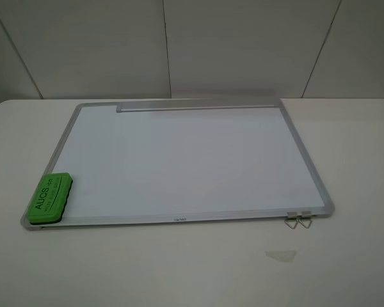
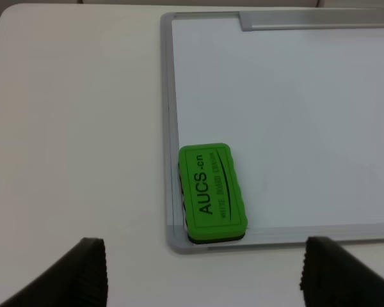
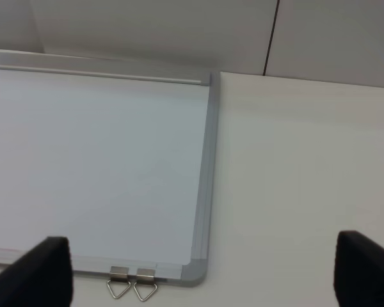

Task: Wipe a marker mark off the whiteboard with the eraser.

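The whiteboard (image 1: 198,163) is lying flat on the table (image 1: 179,268), looking stiff and smooth-faced, so anything pushed on it is likely sliding easily; no marker mark is showing on it. The green eraser (image 2: 211,192) is sitting on the board's corner, ahead of and between the left gripper (image 2: 205,275) fingers (image 2: 89,268), which are standing wide and touching nothing. It is probably light and firm, best pinched across its long sides. The right gripper (image 3: 205,275) is also spread wide, with two metal clips (image 3: 131,281) just ahead.
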`<action>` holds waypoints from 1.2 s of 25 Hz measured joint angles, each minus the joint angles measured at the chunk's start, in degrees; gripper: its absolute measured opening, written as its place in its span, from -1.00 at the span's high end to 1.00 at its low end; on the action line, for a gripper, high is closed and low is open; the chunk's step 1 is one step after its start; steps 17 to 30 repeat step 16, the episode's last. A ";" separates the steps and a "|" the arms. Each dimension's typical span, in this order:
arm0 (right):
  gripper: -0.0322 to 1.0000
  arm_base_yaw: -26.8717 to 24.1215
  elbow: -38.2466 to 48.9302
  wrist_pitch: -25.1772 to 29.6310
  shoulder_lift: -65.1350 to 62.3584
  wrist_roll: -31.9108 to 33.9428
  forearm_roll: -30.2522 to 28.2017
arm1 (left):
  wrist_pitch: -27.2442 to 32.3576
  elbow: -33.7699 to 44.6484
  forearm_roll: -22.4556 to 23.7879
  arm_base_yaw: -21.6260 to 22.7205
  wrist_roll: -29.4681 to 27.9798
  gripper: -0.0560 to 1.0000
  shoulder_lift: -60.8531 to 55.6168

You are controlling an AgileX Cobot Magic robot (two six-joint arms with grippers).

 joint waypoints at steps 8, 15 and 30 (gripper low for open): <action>-0.64 0.00 0.00 0.00 0.00 0.00 0.00 | 0.00 0.16 -1.08 -0.05 1.92 -0.33 0.00; -0.64 0.00 0.00 0.00 0.00 0.00 0.00 | 0.00 0.16 -1.24 -3.79 2.04 -0.33 0.00; -0.64 0.00 0.00 0.00 0.00 0.00 0.00 | 0.00 0.16 -1.24 -4.24 2.04 -0.33 0.00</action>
